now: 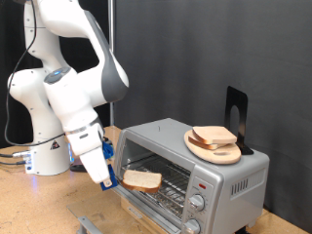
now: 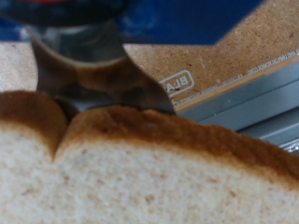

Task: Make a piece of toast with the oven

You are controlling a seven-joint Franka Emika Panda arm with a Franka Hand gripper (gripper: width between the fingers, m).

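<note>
The oven [image 1: 210,168] stands on the wooden table at the exterior view's right, its front open and its wire rack [image 1: 168,183] showing. My gripper [image 1: 115,178] is just outside the opening, on its left side, and is shut on a spatula that carries the piece of toast [image 1: 142,179]. The slice is held flat at the level of the rack, with its near edge at the opening. In the wrist view the toast [image 2: 140,173] fills the lower half, pale face towards the camera, with the spatula's metal neck [image 2: 93,79] behind it. The two knobs [image 1: 198,203] are on the oven's front right.
A round wooden plate [image 1: 200,148] with more bread slices [image 1: 214,136] lies on the oven's top, with a black stand [image 1: 235,109] behind it. The lowered oven door [image 1: 97,216] juts out below the gripper. The arm's base [image 1: 49,151] is at the left.
</note>
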